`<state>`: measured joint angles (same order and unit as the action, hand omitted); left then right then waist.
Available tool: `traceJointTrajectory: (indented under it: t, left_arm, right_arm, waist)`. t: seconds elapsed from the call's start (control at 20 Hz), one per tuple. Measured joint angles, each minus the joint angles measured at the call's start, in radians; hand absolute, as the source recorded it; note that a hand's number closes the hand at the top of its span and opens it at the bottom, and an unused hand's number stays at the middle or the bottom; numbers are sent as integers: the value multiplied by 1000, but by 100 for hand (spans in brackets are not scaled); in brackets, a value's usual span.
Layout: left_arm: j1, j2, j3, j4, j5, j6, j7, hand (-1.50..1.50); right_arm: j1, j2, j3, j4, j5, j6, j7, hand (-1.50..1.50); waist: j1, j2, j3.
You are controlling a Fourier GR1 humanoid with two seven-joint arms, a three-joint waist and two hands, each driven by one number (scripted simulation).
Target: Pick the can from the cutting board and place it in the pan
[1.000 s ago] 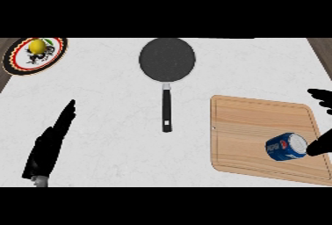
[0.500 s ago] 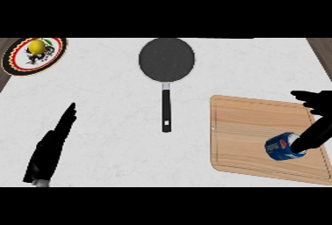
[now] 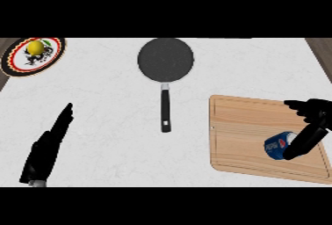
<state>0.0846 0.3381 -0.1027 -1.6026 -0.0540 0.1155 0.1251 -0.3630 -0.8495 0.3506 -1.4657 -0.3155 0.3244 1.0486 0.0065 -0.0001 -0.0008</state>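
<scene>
Head view shows the blue can [image 3: 277, 146] lying on its side on the cutting board [image 3: 243, 132] at right, the right hand [image 3: 310, 127] touching its right side with fingers spread, not yet closed, pan [image 3: 166, 59] in the centre.

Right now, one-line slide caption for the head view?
Right hand closing on the can on the cutting board; pan empty.

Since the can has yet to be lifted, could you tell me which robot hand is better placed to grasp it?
The right robot hand: it is already at the can on the cutting board, fingers around its right side. The left robot hand rests open across the counter, left of the pan.
</scene>
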Motion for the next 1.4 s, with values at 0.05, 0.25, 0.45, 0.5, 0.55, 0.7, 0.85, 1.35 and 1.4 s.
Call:
traceJointTrajectory:
  t: [0.05, 0.25, 0.45, 0.5, 0.55, 0.7, 0.85, 1.35, 1.4]
  left_arm:
    - [2, -1, 3, -5, -3, 0, 2, 0]
    - [0, -2, 14, 2, -2, -21, 4, 0]
    - [-6, -20, 12, -19, -20, -15, 31, 0]
    - [-9, -16, 22, -15, -13, -25, 27, 0]
    - [0, -21, 19, -12, -20, -26, 16, 0]
    - [-6, -37, 25, 2, -32, -26, 4, 0]
    - [-1, -52, 19, -16, -53, -20, 14, 0]
    - [-18, -77, 50, -3, -75, -56, 23, 0]
    - [-11, -80, 51, -19, -78, -58, 29, 0]
  right_arm:
    - [0, 9, 1, 7, 3, 1, 1, -150]
    - [21, 17, 10, 5, 17, 6, 0, -150]
    - [34, 31, 8, 10, 28, 10, -1, -150]
    - [31, 46, 17, 17, 44, 6, 1, -150]
    - [42, 49, 17, 18, 53, 7, -4, -150]
    - [44, 76, 12, 41, 90, 11, -17, -150]
    - [54, 112, 14, 77, 134, 13, -34, -150]
    - [99, 203, -69, 83, 242, 18, -78, 150]
    - [103, 212, -83, 90, 252, 19, -85, 150]
  waist:
    - [0, 0, 0]
    - [-3, 0, 0]
    - [-3, -1, 1]
    - [-2, 0, 0]
    - [-3, 0, 0]
    - [-3, 0, 0]
    - [-2, 0, 1]
    - [-5, -2, -2]
    - [-4, -3, -3]
